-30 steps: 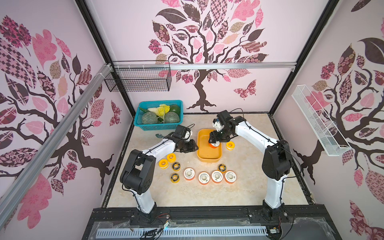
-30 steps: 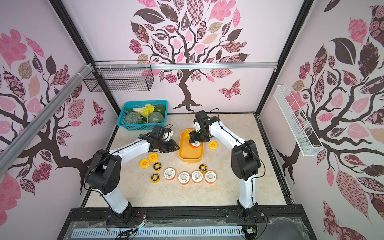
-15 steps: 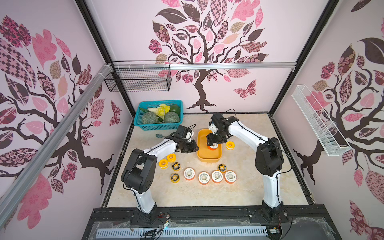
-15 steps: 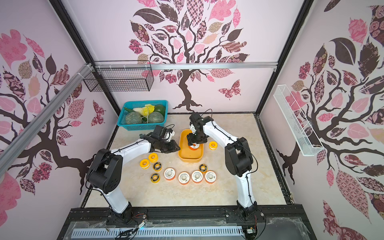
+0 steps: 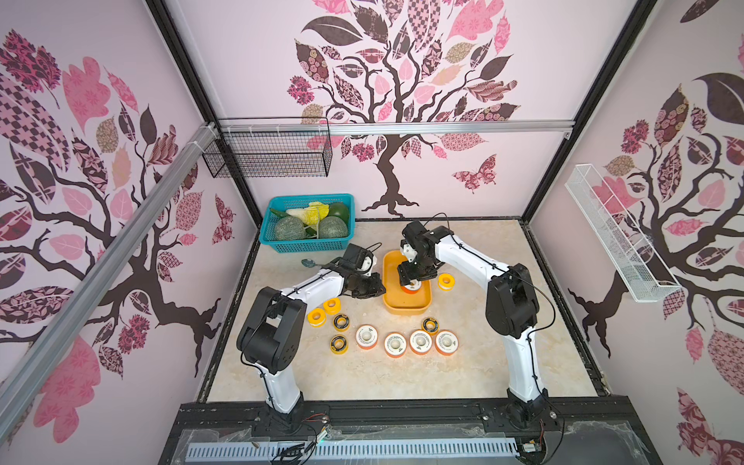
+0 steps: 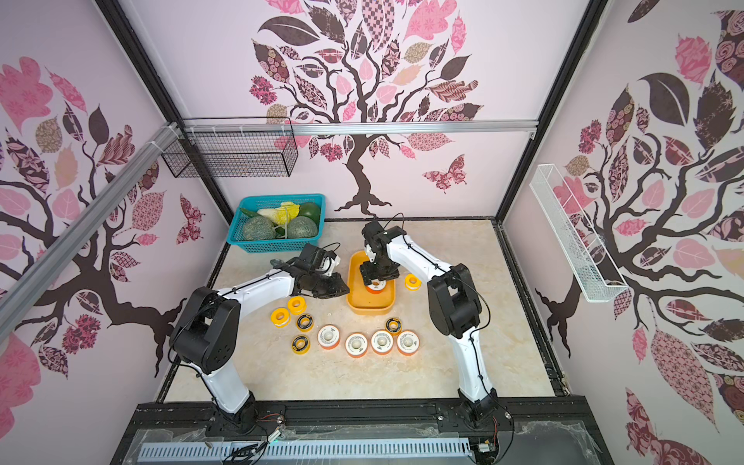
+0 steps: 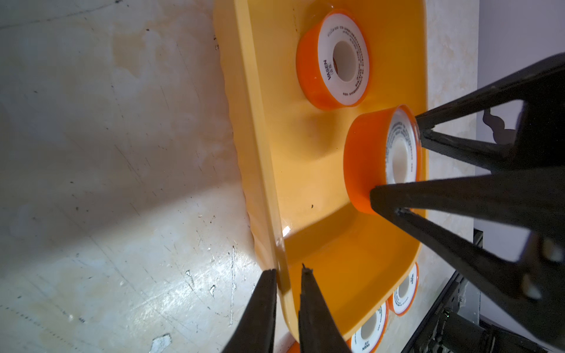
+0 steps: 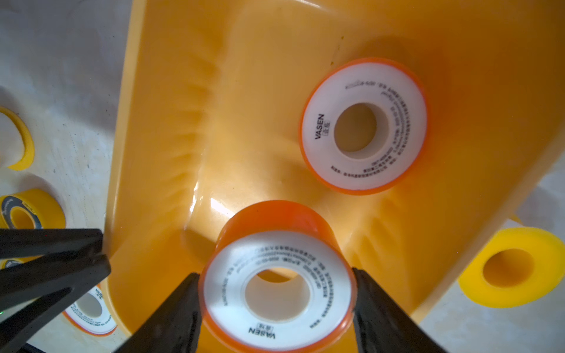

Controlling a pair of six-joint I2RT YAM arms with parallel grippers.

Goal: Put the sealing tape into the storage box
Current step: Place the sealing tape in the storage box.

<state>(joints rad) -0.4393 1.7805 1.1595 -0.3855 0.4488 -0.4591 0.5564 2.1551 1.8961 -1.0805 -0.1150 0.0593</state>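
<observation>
In both top views the right gripper (image 5: 410, 280) covers most of the orange-rimmed spool (image 5: 413, 287) it pinches and wholly hides the second spool (image 8: 363, 125) in the storage box (image 5: 406, 306). The right wrist view's edge crops the pinched spool's rim.

Yellow-orange storage box (image 5: 406, 305), two orange-rimmed spools (image 8: 363, 125) inside, ten loose spools (image 5: 366, 337) outside

Overhead pair; left wrist beside storage box (image 7: 305, 159), right over it
</observation>
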